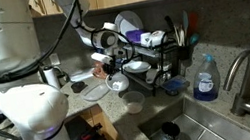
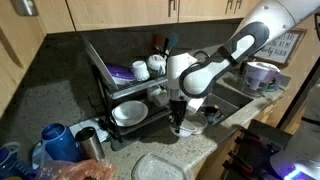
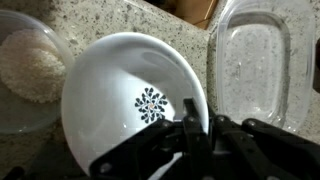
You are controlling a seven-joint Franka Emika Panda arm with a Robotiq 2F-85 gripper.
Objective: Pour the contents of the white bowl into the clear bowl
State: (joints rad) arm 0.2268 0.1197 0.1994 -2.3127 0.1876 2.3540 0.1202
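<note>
The white bowl point(image 3: 120, 90) has a blue flower mark inside and looks empty. It is held above the speckled counter, seen from above in the wrist view. My gripper point(image 3: 200, 125) is shut on its rim, one finger inside and one outside. The clear bowl point(image 3: 30, 65) sits just beside it at the left and holds white grains. In both exterior views my gripper point(image 1: 113, 70) point(image 2: 178, 108) points down over the white bowl point(image 1: 117, 84) point(image 2: 186, 128) in front of the dish rack. The clear bowl point(image 1: 132, 101) also shows in an exterior view.
A clear rectangular container point(image 3: 255, 65) point(image 2: 160, 165) lies on the counter beside the white bowl. A black dish rack point(image 2: 125, 95) point(image 1: 152, 50) with plates and cups stands behind. A sink point(image 1: 190, 130) with a faucet point(image 1: 240, 77) and a blue soap bottle point(image 1: 205, 80) is close by.
</note>
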